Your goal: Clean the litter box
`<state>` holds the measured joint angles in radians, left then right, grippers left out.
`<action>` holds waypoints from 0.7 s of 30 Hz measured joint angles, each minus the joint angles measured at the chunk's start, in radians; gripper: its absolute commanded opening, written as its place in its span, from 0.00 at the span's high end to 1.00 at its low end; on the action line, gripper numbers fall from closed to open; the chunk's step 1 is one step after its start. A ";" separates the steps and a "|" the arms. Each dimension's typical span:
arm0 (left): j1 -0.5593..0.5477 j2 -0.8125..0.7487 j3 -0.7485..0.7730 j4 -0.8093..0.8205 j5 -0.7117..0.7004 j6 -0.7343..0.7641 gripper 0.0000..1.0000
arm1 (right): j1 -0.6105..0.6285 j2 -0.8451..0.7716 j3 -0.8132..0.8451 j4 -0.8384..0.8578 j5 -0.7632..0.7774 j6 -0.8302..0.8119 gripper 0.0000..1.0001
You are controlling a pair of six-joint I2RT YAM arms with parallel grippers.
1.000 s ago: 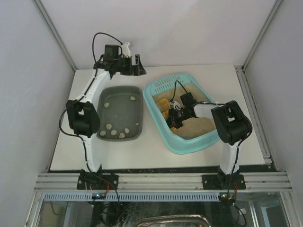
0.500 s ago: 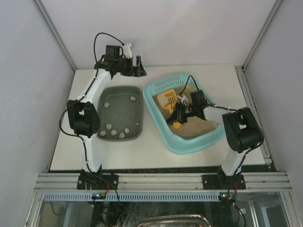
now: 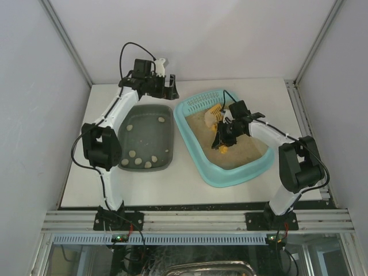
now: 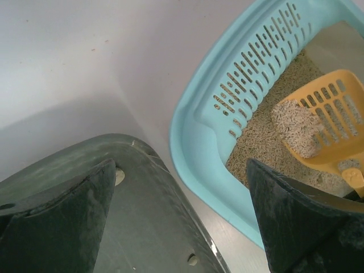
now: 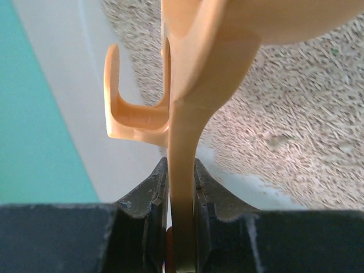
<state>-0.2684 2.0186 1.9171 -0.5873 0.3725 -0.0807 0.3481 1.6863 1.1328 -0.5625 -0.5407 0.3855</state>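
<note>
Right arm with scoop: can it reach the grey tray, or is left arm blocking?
Probably yes. The left gripper hangs open at the far corner of the grey tray; the rest lies uncovered, beside the litter box where the right gripper holds the scoop.

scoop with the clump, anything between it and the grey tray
Only the litter box side wall, which the scoop must clear on the way to the grey tray. The left end effector hangs open by that tray's far corner, off the direct line.
</note>
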 measured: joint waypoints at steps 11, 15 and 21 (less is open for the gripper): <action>-0.078 0.121 0.193 -0.071 -0.117 -0.031 0.00 | 0.072 0.042 0.023 -0.197 0.192 -0.116 1.00; -0.100 0.169 0.195 -0.049 -0.134 -0.062 0.00 | 0.067 0.068 0.026 -0.194 0.192 -0.122 1.00; -0.094 0.244 0.195 -0.002 -0.135 -0.132 0.00 | 0.090 0.160 0.112 -0.182 0.201 -0.132 1.00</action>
<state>-0.3622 2.2623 2.1117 -0.5896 0.2379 -0.2123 0.4377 1.8462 1.2446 -0.7444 -0.3401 0.2531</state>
